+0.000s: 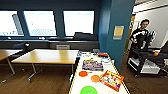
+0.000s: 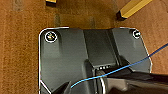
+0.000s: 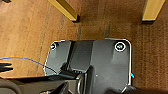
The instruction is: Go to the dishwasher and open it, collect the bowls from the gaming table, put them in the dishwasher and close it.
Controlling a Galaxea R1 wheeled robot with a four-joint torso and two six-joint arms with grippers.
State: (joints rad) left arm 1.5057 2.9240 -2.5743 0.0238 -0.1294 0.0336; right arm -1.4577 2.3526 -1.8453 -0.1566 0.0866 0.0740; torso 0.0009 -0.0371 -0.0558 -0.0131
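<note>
the table (image 1: 79, 82), white-topped with a thin yellow edge, runs straight away from the robot and meets the head view's near edge, so the robot seems to have drawn up at its near end, where the bowls are within easiest reach. a wooden table (image 1: 47, 56) stands beside its far left corner, and a person (image 1: 141, 35) stands well off to the right beyond a dark cart (image 1: 145, 60).

on the white top, a game box (image 1: 92, 65) lies mid-length and a red box (image 1: 111, 80) sits by the right edge, turned at a slant. the bowls sit in the bare stretch left of the red box: the green bowl (image 1: 88, 90) at the near end, partly cut off; one orange bowl (image 1: 95, 78) touching or just beside the red box; the other orange bowl (image 1: 83, 73) nearer the left edge. all three lie apart, none stacked, so each could be taken singly.

both wrist views look down on brown carpet (image 2: 20, 50) and yellow table legs (image 3: 66, 11), which suggests the arms hang low. i cannot tell whether either arm's fingers are apart or together.
</note>
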